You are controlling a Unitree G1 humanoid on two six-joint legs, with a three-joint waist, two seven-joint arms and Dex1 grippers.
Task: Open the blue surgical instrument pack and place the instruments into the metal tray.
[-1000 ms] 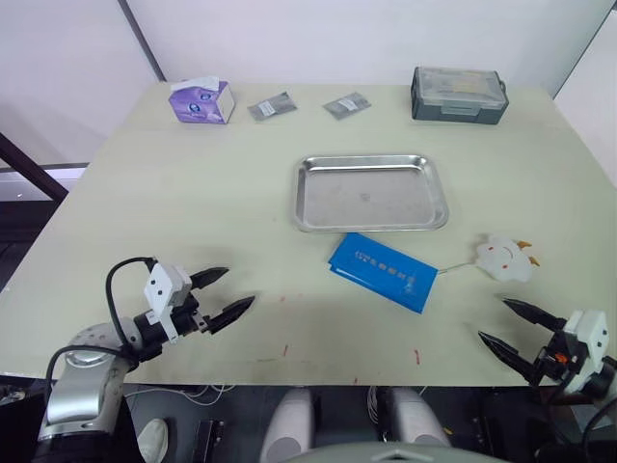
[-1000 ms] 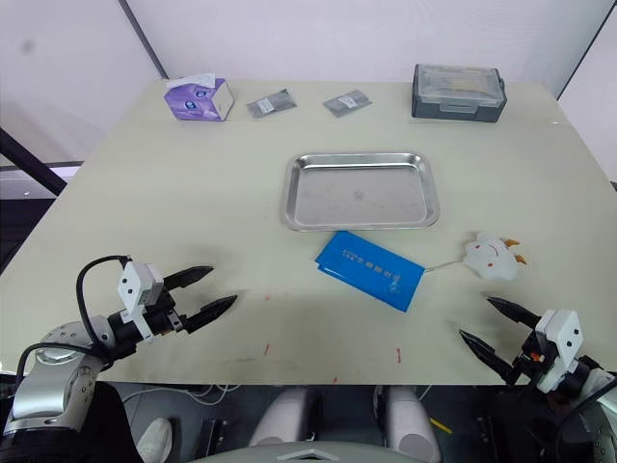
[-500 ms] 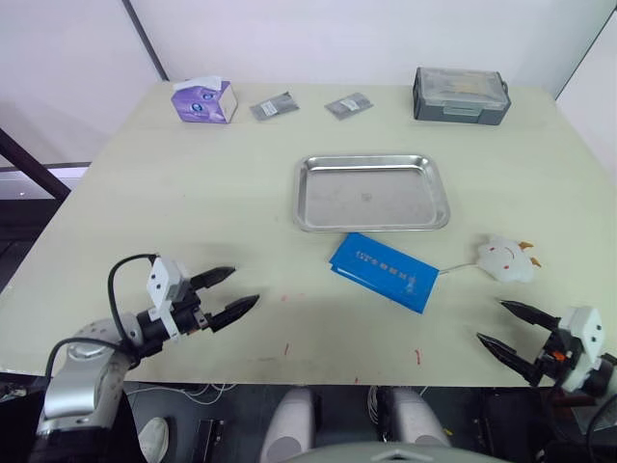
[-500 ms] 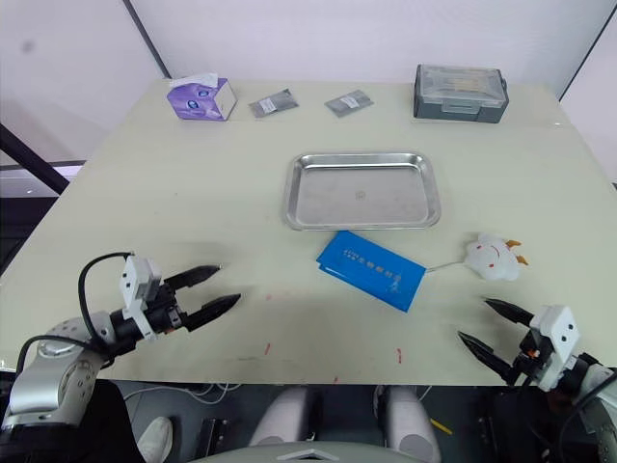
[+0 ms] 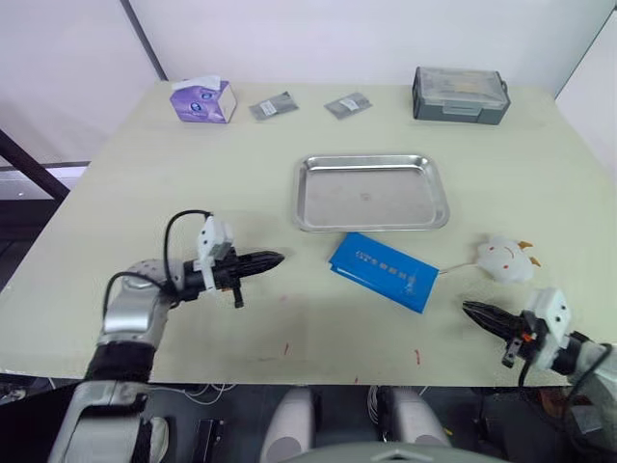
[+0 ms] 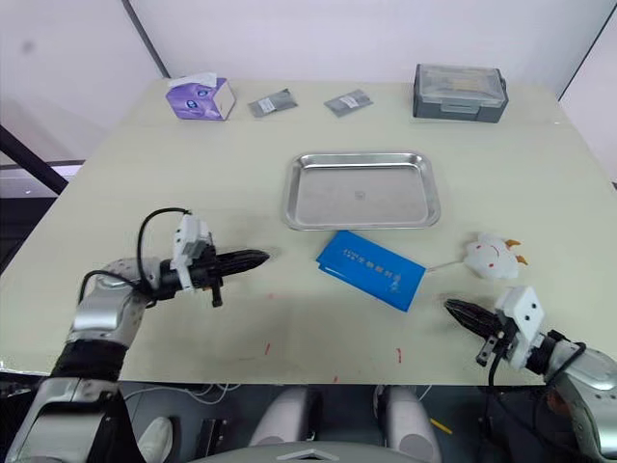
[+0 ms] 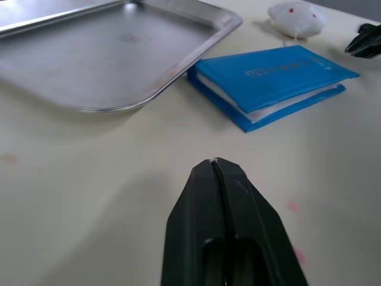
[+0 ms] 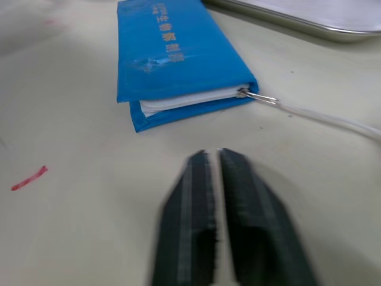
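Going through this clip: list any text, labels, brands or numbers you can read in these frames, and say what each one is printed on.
Blue surgical instrument pack: a line of gold characters on the cover, too blurred to read.
Purple tissue box: a printed design, no readable words.
Two small grey sachets: any print is too small to read.
Grey lidded box: no legible label.
Metal tray: a small round mark at the centre, too small to read.

Bright even light, soft shadows; right gripper (image 8: 214,196) motion-blurred
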